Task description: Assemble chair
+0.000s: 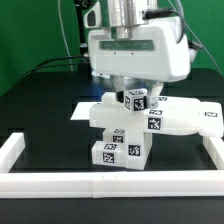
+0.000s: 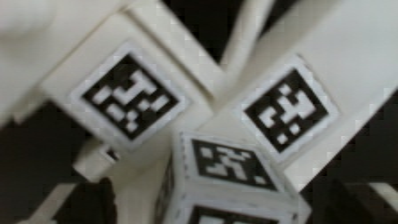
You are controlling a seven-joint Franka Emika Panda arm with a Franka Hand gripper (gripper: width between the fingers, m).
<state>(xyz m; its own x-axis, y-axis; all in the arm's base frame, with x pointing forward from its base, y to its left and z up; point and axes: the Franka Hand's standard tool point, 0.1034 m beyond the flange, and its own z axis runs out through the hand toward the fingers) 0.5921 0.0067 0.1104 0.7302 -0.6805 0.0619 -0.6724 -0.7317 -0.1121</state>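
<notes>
The chair parts [image 1: 122, 132] stand joined in a white stack at the table's middle, with tags on the front blocks [image 1: 110, 152]. A small tagged square block [image 1: 136, 98] tops the stack. My gripper [image 1: 124, 90] hangs right over it. In the wrist view this block [image 2: 228, 172] lies between my dark fingertips [image 2: 89, 200], with a gap showing on one side, so the jaws look open around it. Behind it two separate white chair parts show one tag each.
A flat white chair piece [image 1: 188, 118] with a tag lies on the exterior view's right of the stack. White border rails run along the front [image 1: 110, 186], the left [image 1: 18, 150] and the right [image 1: 214, 148]. A green backdrop is behind.
</notes>
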